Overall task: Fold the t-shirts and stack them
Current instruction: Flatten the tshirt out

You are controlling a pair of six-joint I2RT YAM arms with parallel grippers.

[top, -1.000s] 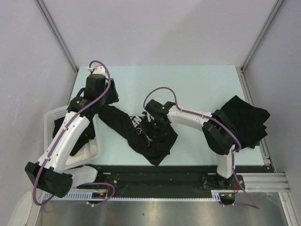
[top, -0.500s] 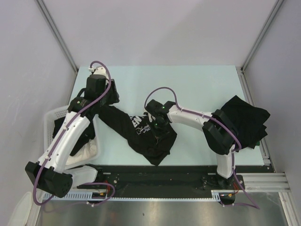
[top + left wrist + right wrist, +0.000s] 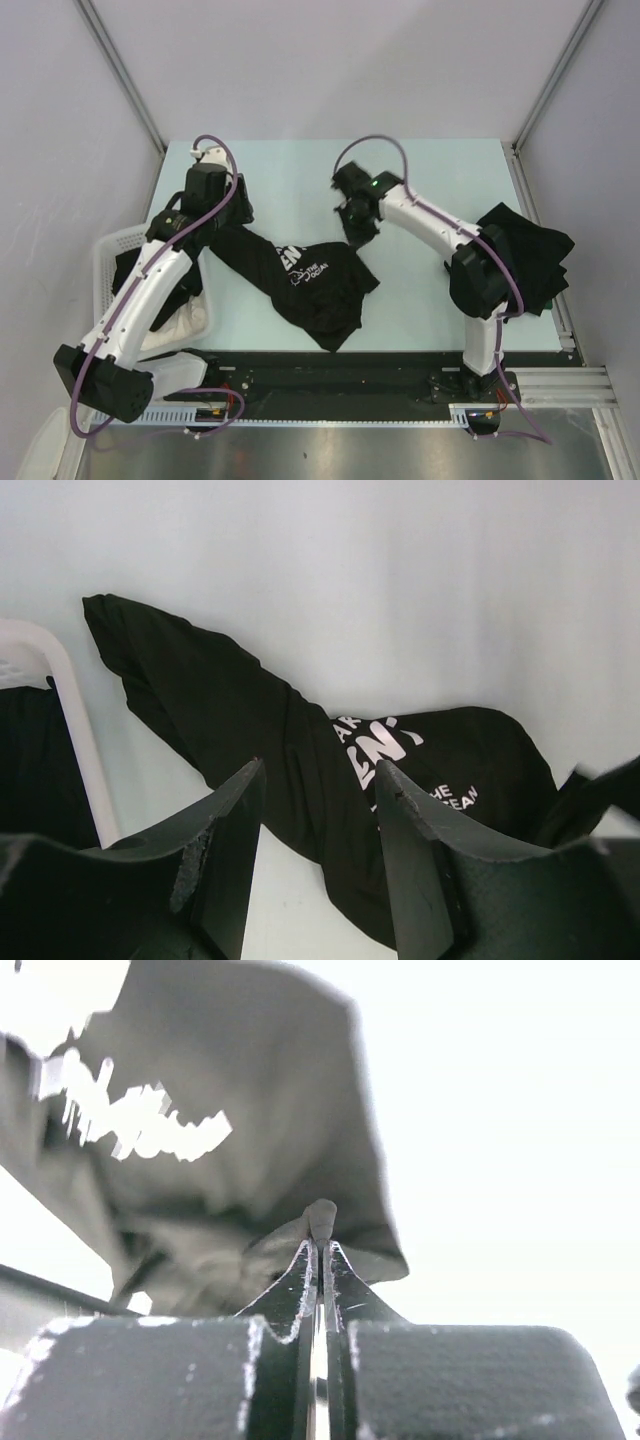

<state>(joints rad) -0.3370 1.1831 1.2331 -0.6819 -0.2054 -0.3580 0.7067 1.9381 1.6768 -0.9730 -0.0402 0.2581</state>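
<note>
t-shirts [image 3: 128, 268] lie bunched in the basket [image 3: 103, 250] on your left, not yet folded. the left fingers [image 3: 318, 780] stand half apart over the surface [image 3: 430, 180], holding nothing. the lettered t-shirt [image 3: 315, 290] sprawls crumpled mid-surface. the right fingers [image 3: 321, 1245] are closed on a pinch of its edge. far right, a roughly folded stack lies. by my judgement you've part of the work left.

A black printed t-shirt [image 3: 310, 285] lies unfolded and rumpled at the middle of the table [image 3: 430, 175]. It stretches from ten o'clock to five o'clock with its white chest lettering up and its one-o'clock edge pinched and raised. A stack of folded, mostly black t-shirts [image 3: 530, 255] sits at the three-o'clock edge, and more black fabric [image 3: 128, 268] lies at nine o'clock, partly hidden.
</note>
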